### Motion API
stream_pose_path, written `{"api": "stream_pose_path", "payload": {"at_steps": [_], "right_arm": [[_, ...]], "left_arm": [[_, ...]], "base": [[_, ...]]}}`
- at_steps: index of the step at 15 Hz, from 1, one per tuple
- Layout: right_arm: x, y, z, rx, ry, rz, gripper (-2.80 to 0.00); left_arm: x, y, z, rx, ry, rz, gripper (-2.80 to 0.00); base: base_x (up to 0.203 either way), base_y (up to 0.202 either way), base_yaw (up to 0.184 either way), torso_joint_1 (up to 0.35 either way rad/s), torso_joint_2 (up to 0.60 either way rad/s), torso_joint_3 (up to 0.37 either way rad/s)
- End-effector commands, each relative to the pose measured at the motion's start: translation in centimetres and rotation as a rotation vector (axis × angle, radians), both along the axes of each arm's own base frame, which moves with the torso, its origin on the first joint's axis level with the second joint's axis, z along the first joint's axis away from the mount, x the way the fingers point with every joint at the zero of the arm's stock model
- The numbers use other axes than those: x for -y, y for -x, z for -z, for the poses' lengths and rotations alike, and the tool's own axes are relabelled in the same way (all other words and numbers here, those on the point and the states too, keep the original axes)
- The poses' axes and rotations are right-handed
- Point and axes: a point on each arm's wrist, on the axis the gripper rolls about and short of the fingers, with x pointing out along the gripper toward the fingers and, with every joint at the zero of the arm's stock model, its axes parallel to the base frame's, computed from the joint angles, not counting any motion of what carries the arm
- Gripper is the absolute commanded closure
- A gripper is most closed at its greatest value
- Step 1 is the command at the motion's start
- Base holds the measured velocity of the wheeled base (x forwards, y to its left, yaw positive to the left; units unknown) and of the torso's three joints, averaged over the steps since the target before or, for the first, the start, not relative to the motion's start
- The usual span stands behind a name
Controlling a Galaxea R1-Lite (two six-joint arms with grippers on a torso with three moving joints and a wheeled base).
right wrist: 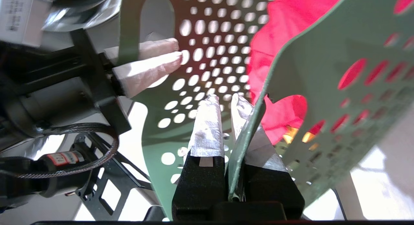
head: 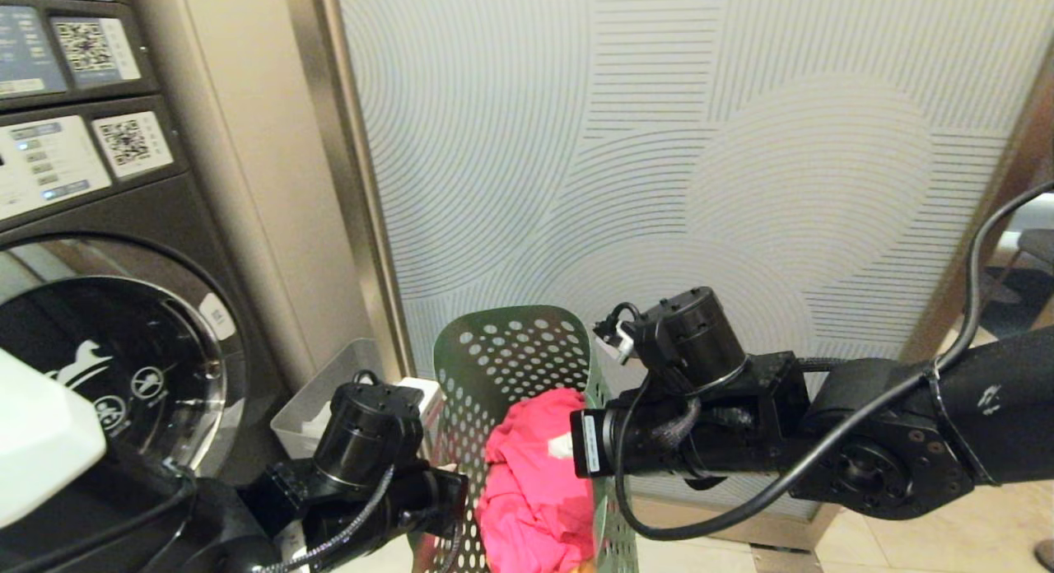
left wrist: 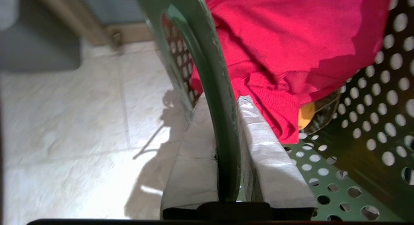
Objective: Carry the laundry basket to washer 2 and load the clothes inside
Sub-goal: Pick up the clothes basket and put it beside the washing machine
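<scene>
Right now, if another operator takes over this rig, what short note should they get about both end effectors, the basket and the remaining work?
Left end effector: shut on the basket rim, one finger on each side of the wall.
Right end effector: shut on the opposite rim in the same way.
Basket: green, perforated, held between both arms in front of the patterned wall panel; the pink garment is inside it.
Washer: at the robot's left, door closed.
Done: basket gripped by both arms.
Left: bring it to the washer, open the door, load the clothes.
</scene>
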Motion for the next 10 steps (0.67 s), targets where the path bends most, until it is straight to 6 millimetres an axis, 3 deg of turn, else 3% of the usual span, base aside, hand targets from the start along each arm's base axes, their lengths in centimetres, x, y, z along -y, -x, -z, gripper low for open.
{"api": "stream_pose_path", "payload": {"at_steps": [1, 10], "right_arm": [[0.04, 0.06, 0.17, -0.001, 0.007, -0.005, 0.00], [0.05, 0.07, 0.59, -0.007, 0.019, -0.011, 0.00]], "left_arm": [[-0.04, 0.04, 0.11, -0.003, -0.001, -0.002, 0.00], [-0.15, 0.17, 0.23, -0.008, -0.005, -0.004, 0.00]], "base": [[0.000, -0.007, 0.179, 0.002, 0.01, 0.011], [0.001, -0.009, 0.175, 0.002, 0.00, 0.002]]}}
